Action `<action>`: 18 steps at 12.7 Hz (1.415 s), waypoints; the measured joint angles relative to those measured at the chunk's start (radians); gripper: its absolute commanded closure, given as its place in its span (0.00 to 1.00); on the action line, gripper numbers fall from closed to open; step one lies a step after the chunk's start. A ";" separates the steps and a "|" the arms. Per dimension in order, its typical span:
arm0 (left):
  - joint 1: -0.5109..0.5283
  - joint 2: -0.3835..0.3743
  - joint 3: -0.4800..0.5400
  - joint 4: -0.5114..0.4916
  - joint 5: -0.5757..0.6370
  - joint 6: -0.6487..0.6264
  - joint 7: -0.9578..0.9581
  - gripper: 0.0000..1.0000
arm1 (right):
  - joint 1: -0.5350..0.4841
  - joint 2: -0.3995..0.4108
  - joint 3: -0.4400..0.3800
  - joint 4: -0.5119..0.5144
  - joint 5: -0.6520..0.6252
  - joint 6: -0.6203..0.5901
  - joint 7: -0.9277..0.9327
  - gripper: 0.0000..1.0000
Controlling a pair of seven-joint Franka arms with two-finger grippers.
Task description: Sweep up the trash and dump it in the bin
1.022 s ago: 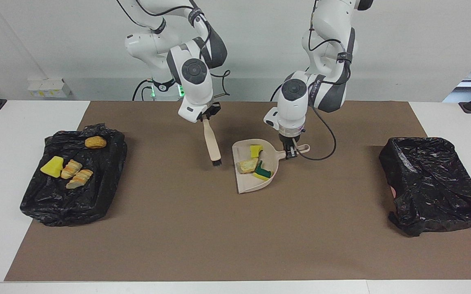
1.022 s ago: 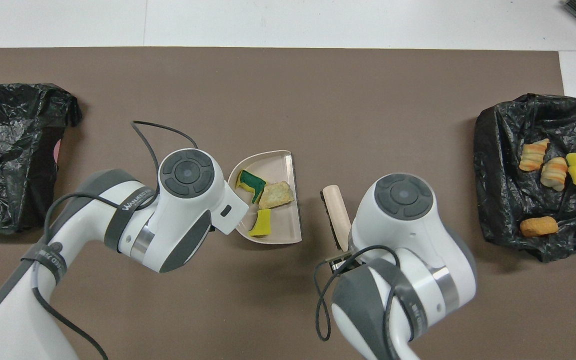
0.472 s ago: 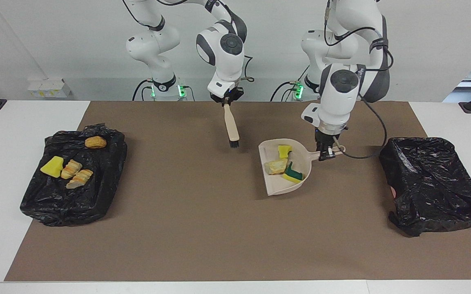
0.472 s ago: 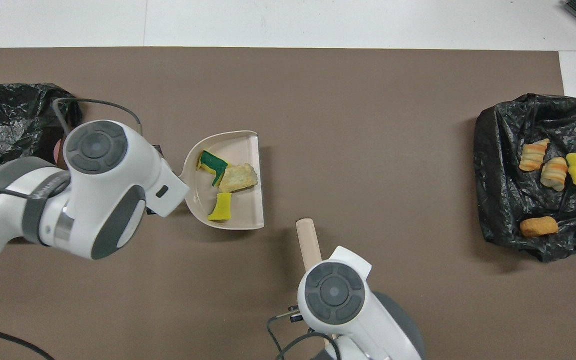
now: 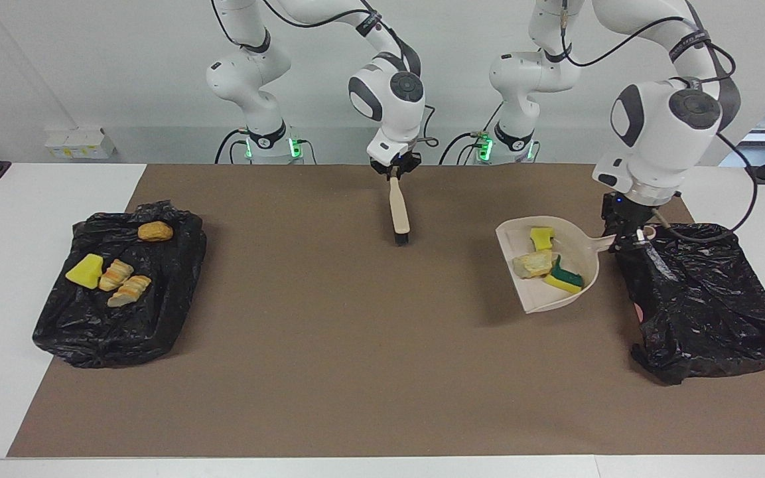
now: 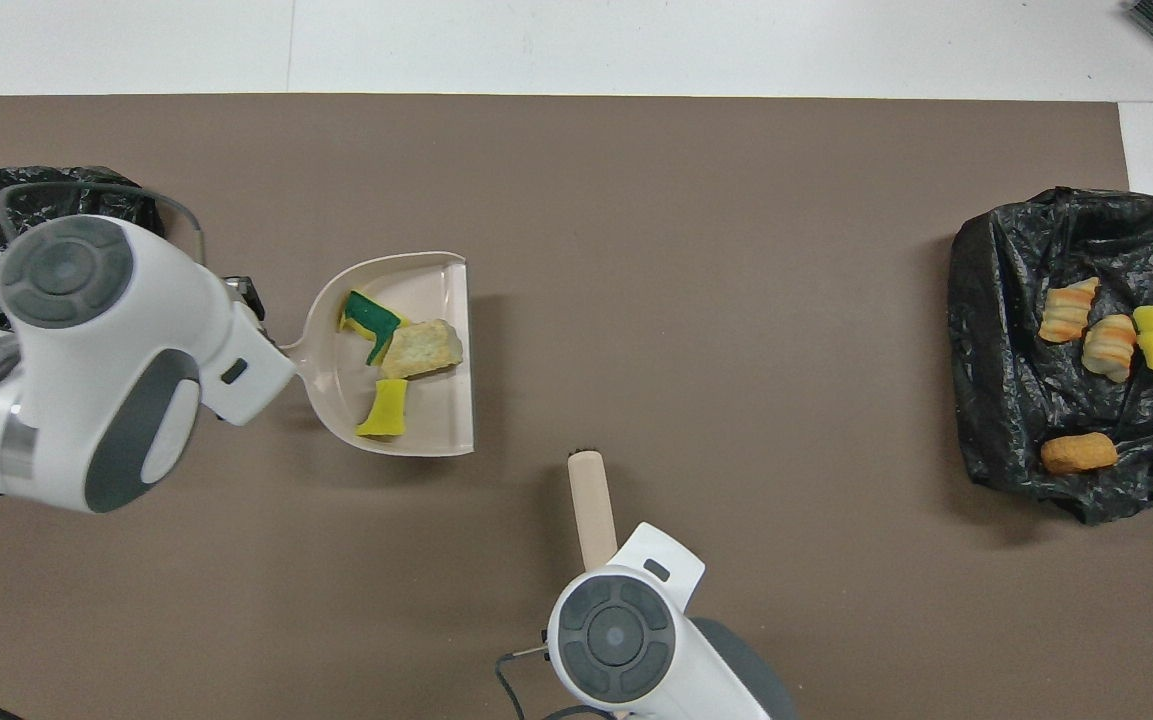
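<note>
Brown matting covers the table (image 5: 329, 372), where the left end effector (image 5: 627, 236) grips the dustpan (image 5: 578, 289) of trash (image 5: 545, 262) beside the bin (image 5: 707, 299), likely tipping next, while the right end effector (image 5: 394, 171) clasps the brush (image 5: 399, 209).

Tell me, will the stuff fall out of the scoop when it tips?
Probably. The three loose scraps lie unfixed in the smooth beige plastic dustpan, whose front edge is open. They look spongy and light, so they should slide out easily.
</note>
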 measured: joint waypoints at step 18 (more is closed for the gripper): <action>0.299 0.233 -0.029 0.448 0.568 -0.040 0.232 1.00 | -0.474 -0.086 -0.038 0.494 -0.111 -0.522 -0.613 0.00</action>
